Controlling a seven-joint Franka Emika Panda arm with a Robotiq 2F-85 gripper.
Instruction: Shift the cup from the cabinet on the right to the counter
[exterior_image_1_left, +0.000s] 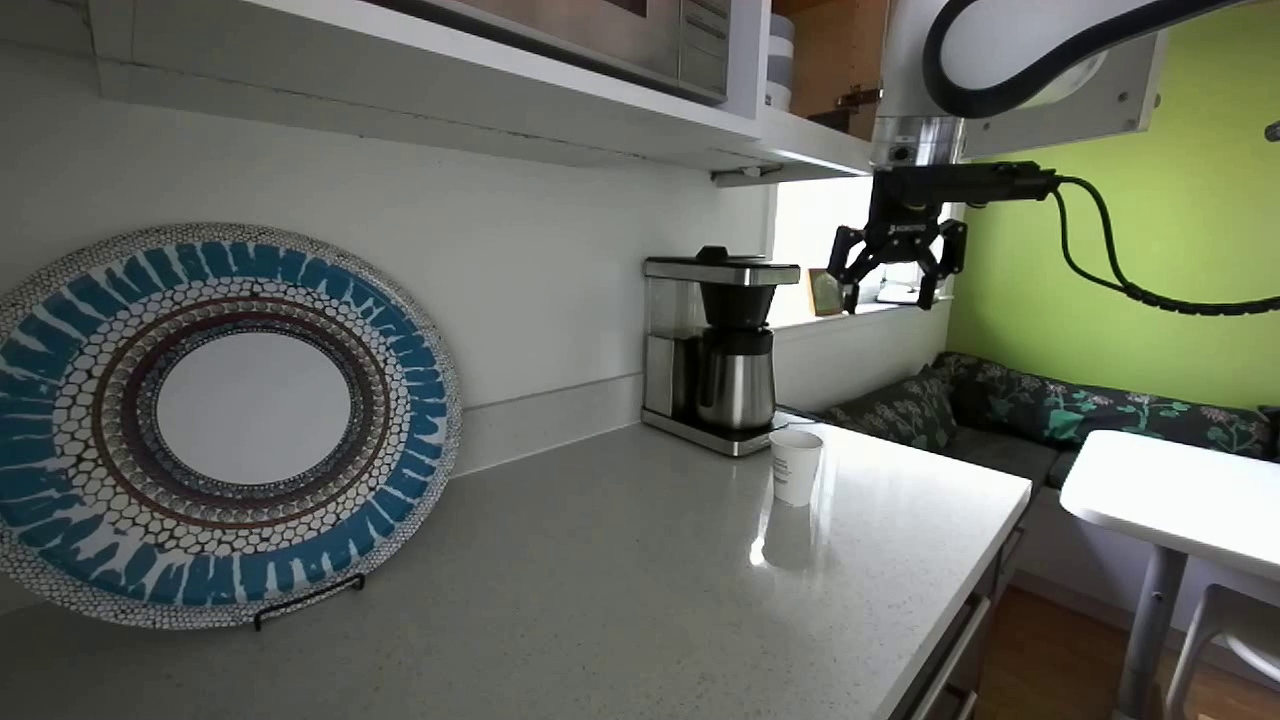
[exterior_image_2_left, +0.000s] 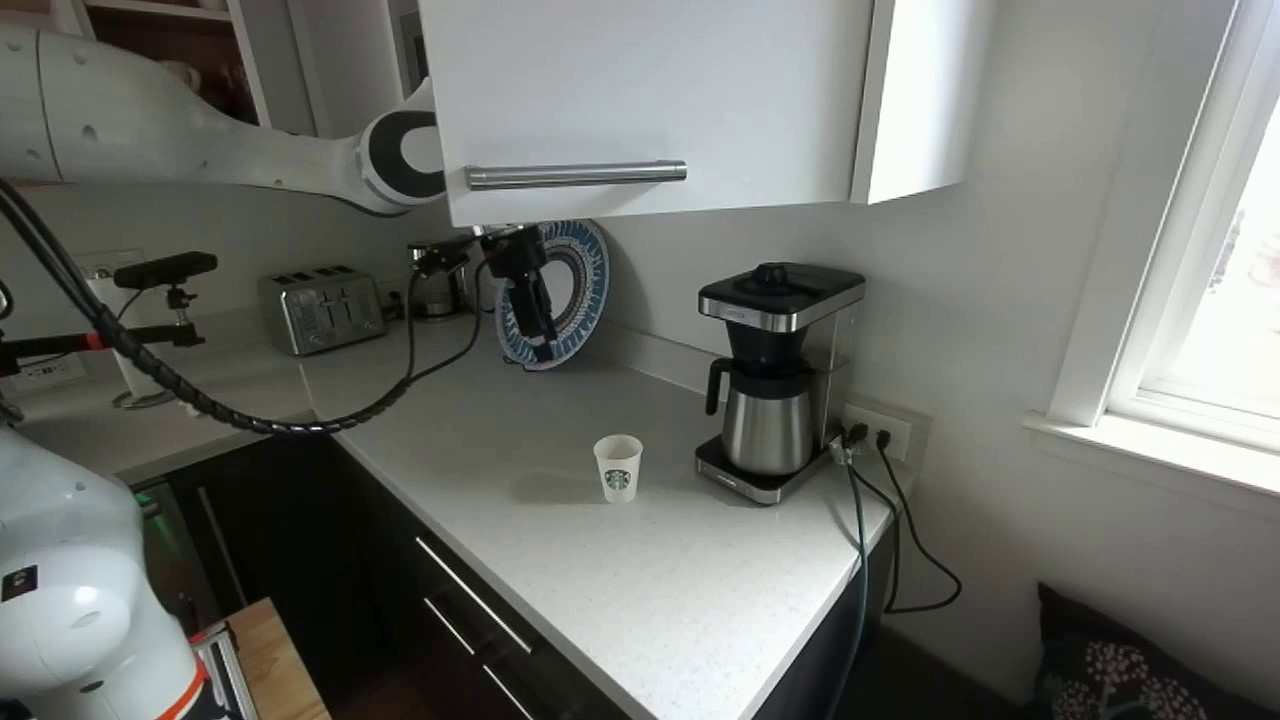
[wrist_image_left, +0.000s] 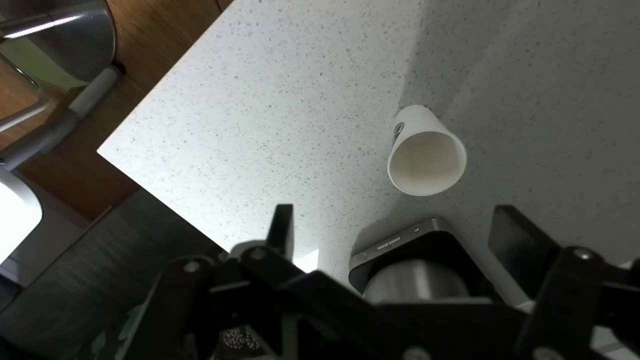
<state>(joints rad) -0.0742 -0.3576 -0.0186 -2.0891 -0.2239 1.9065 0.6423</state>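
Note:
The white paper cup stands upright on the pale counter, near the coffee maker. In an exterior view the cup shows a green logo. In the wrist view the cup is seen from above, empty, with its mouth towards the camera. My gripper is open and empty, pointing down, well above the counter and apart from the cup. In the wrist view its spread fingers have nothing between them. The white cabinet door stands open; the brown interior shows beside my arm.
The coffee maker stands by the wall beside the cup. A patterned round plate leans on the wall. A toaster stands farther along the counter. The open door is close to my arm. A white table stands beyond the counter.

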